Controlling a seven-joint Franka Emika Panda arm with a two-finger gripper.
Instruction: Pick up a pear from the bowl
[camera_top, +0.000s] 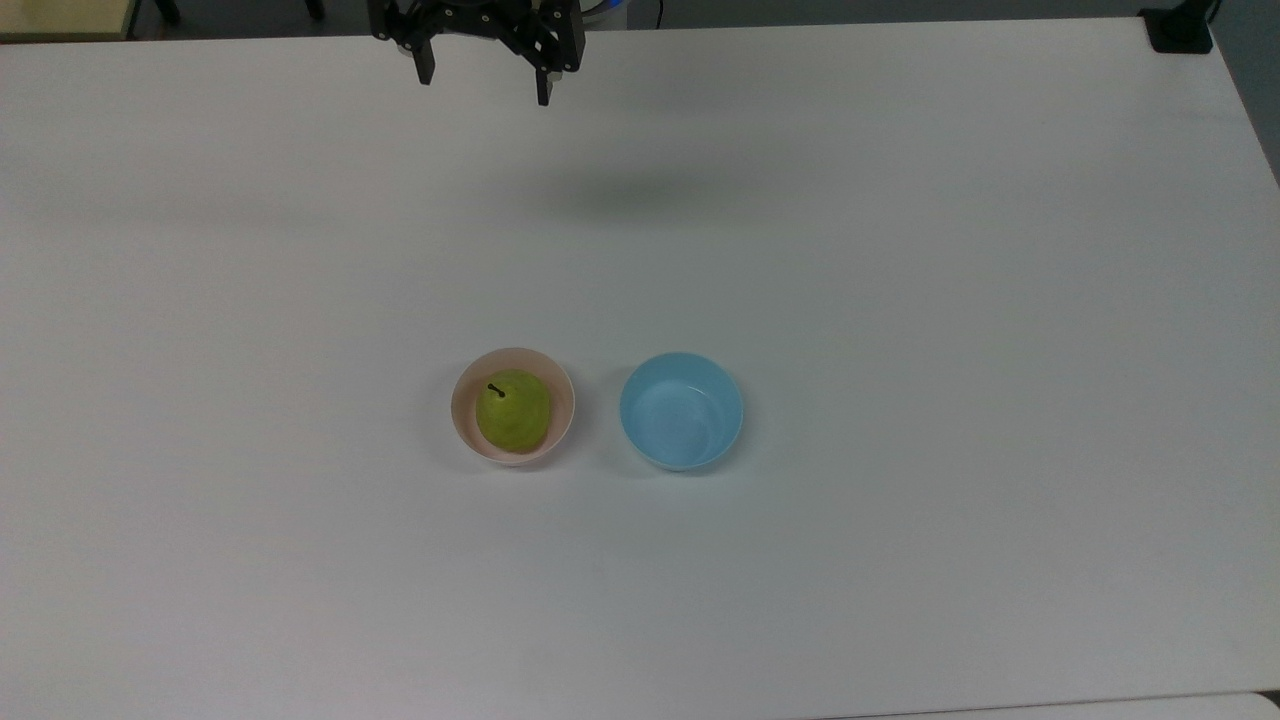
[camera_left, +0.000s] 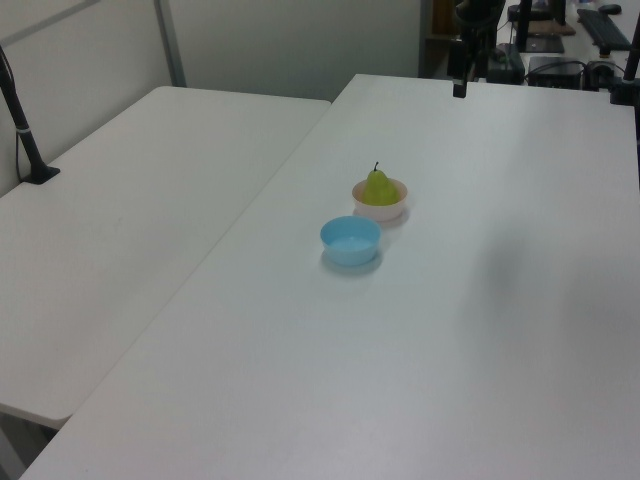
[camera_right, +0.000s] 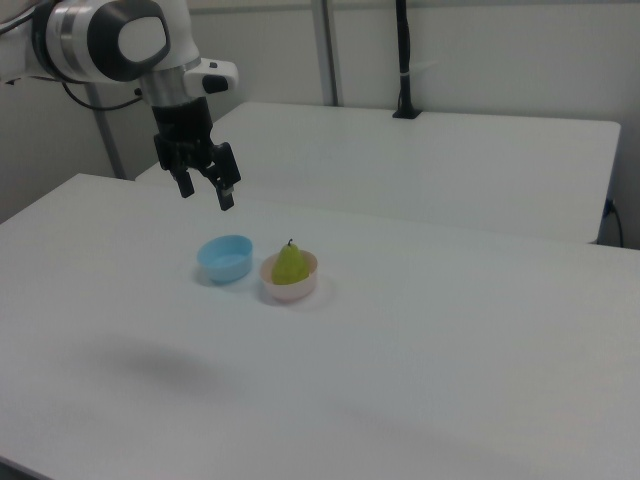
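Note:
A yellow-green pear (camera_top: 513, 410) (camera_left: 378, 187) (camera_right: 290, 265) with a short dark stem stands inside the pale pink bowl (camera_top: 465, 420) (camera_left: 382, 208) (camera_right: 290, 288) near the middle of the white table. My gripper (camera_top: 484, 85) (camera_left: 458, 88) (camera_right: 206, 193) hangs open and holds nothing, high over the table's far edge in the top view. It is well away from the bowl, up and to the left of it in the right view.
A light blue bowl (camera_top: 681, 411) (camera_left: 351, 241) (camera_right: 225, 258) with nothing in it sits right beside the pink one. The white table (camera_top: 900, 250) stretches wide on all sides. A second table (camera_left: 130, 190) adjoins it, with a black post (camera_right: 403, 60) on it.

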